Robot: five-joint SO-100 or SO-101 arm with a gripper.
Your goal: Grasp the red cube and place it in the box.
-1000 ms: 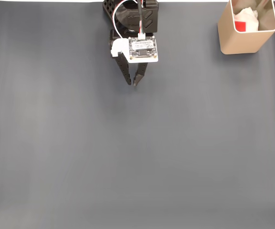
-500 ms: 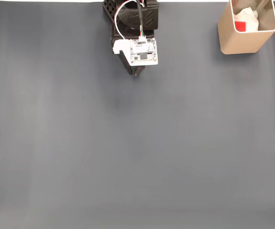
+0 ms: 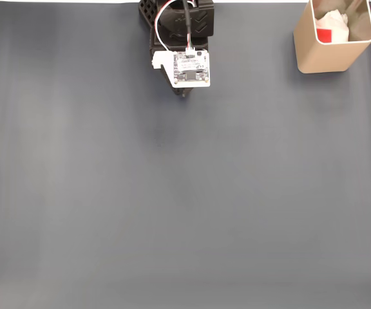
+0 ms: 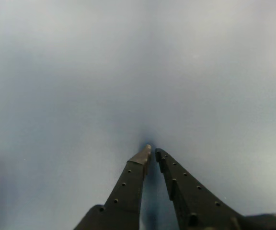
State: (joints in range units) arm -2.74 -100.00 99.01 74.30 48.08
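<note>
In the fixed view, the arm [image 3: 187, 38] is tucked in at the top. The cube [image 3: 324, 35] sits inside the box [image 3: 327, 55], at the top right, next to something white.

In the wrist view, the gripper [image 4: 152, 152] is pressed closed and holds nothing. The cube looks small, light and hard. Pinch it on two flat sides.

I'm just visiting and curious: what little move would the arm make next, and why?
Probably none beyond resting: the red cube already lies inside the box, and the pincer is shut and empty, tucked back by the arm's base.
</note>
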